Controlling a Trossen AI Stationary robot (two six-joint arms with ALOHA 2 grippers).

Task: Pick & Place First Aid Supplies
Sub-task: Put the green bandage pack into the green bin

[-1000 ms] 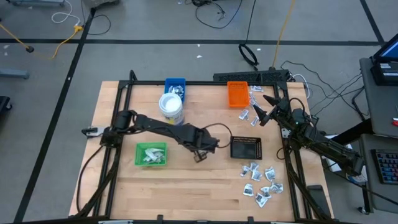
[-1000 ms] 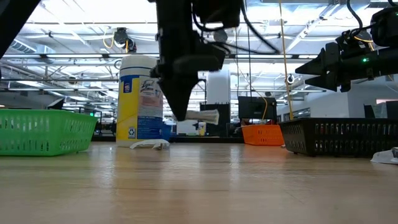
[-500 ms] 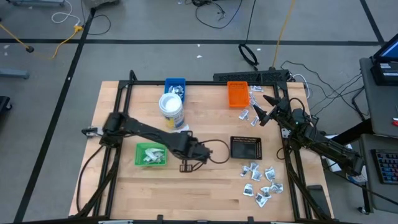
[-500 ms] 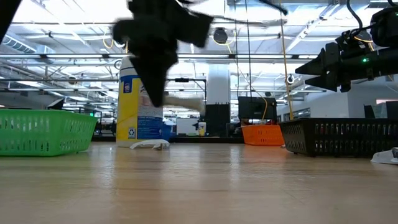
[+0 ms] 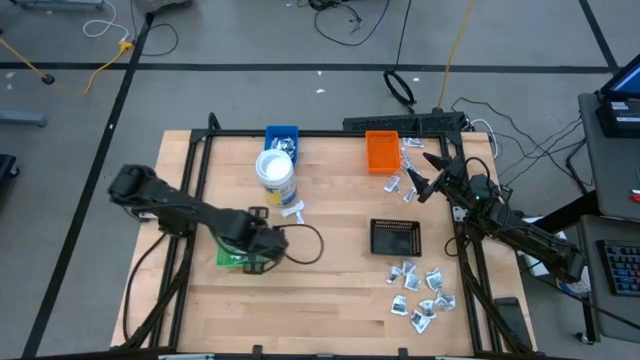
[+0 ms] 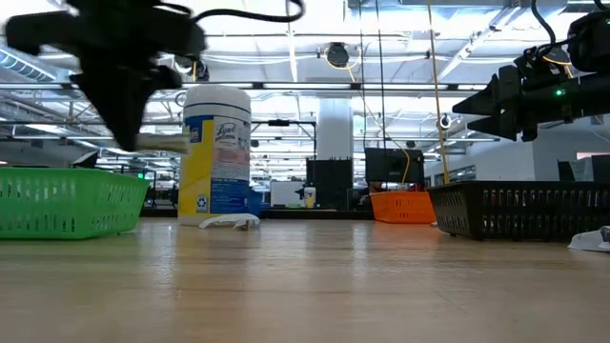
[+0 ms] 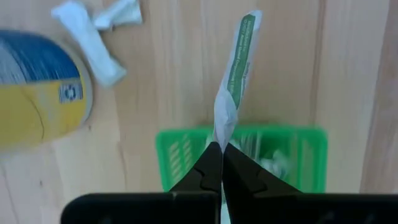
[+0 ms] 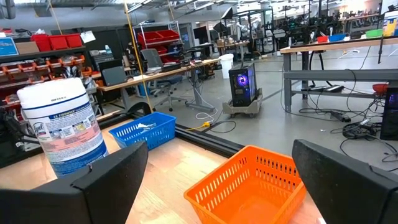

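Note:
My left gripper hangs over the green tray, pointing down, shut on a long white packet with green print. In the low view the packet sticks out sideways from that gripper, above the tray. The tray holds other white supplies. More packets lie in a pile at the near right and beside the orange tray. My right gripper waits open at the back right, level, touching nothing. My left gripper pinches one end of the packet between its two fingertips, coming from above. The packet is lifted clear and sticks out roughly level from the fingers, its free end reaching out past the tray's edge, over bare table.
A white tub with a blue and yellow label stands behind the green tray, with white wrapped pieces at its foot. A blue tray sits at the far edge and a black tray right of centre. Bare wood lies in the near middle.
My left gripper has swept from the table's middle, near the black tray, toward the left edge until it stands over the green tray, rolling its wrist on the way. It has stayed shut, and the packet has gone with it, clear of the table.

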